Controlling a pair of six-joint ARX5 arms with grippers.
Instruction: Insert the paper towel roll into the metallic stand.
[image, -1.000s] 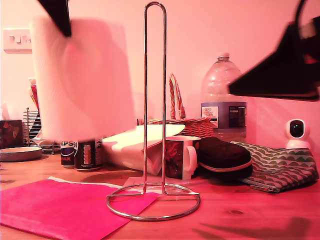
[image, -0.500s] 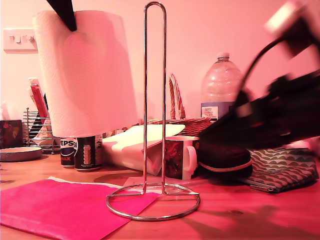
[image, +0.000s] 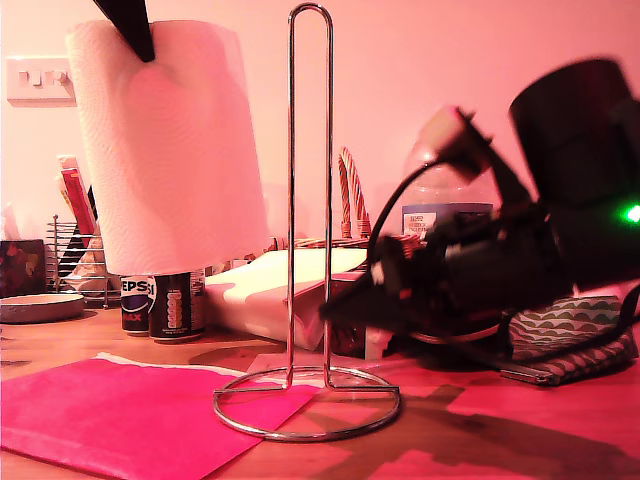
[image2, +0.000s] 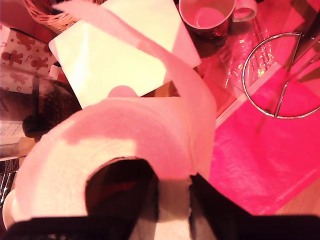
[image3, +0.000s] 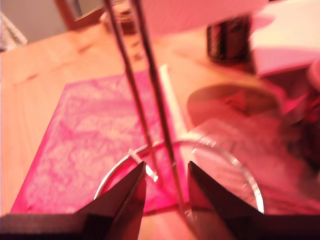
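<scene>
Gripping the paper towel roll by its top rim, my first gripper is holding it aloft beside the metallic stand; my second gripper is hanging parted just before the stand's upright loop

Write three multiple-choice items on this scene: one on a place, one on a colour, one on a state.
1. Where is the fat white embossed paper towel roll?
A. threaded onto the stand
B. held in the air, to the exterior view's left of the stand
C. lying on the table

2. What colour is the flat sheet under the ring base of the shiny chrome wire stand?
A. pink
B. green
C. black

3. How do the fingers of my second tool stand?
A. shut on the mug
B. shut on the roll
C. apart, the stand's upright wires between them

Key: B, the roll hangs above the cans beside the loop; A, the sheet is bright pink; C, the second wrist view shows a gap.
</scene>
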